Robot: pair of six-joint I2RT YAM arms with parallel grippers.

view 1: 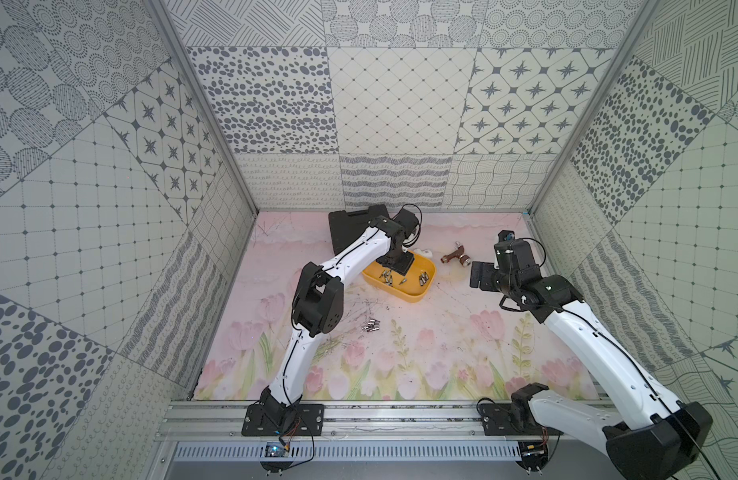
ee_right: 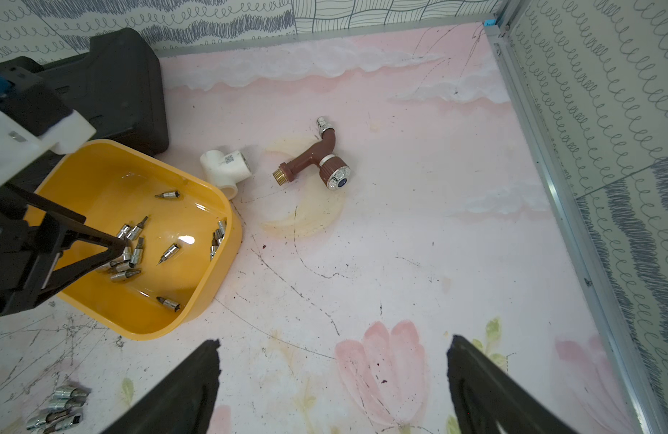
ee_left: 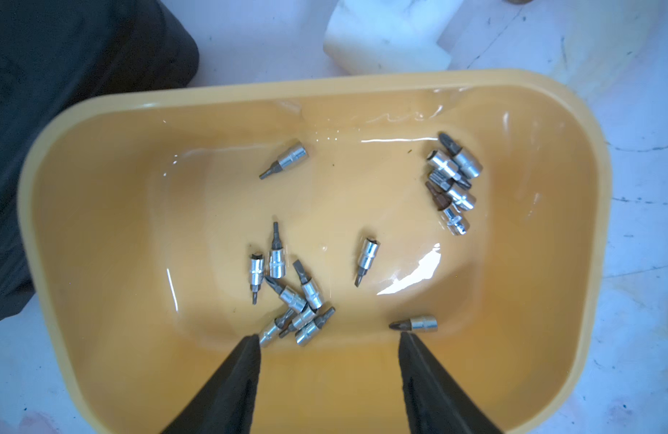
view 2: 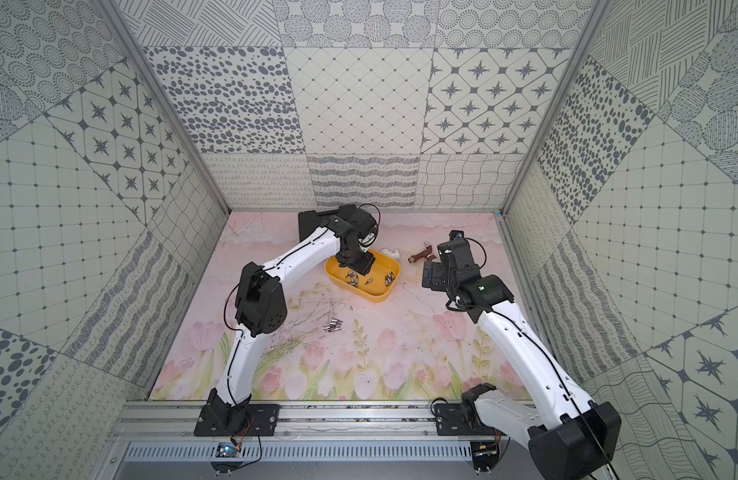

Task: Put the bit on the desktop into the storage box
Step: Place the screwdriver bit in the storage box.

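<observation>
The yellow storage box (view 1: 402,292) (view 2: 375,296) sits at the back middle of the desktop. Several silver bits (ee_left: 292,297) lie inside it in two loose clusters, with a few singles. My left gripper (ee_left: 329,337) (view 1: 394,266) hangs low over the box, open, with nothing between its fingers. One bit (ee_left: 413,324) lies on the box floor just past one fingertip. A few more bits (view 1: 370,325) (ee_right: 58,407) lie together on the desktop in front of the box. My right gripper (ee_right: 334,342) (view 1: 479,274) hovers open and empty to the right of the box.
A black tool case (view 1: 348,228) (ee_right: 118,97) lies behind the box. A white pipe tee (ee_right: 225,167) and a brown tap (ee_right: 317,158) lie to its right. Patterned walls enclose the desktop on three sides.
</observation>
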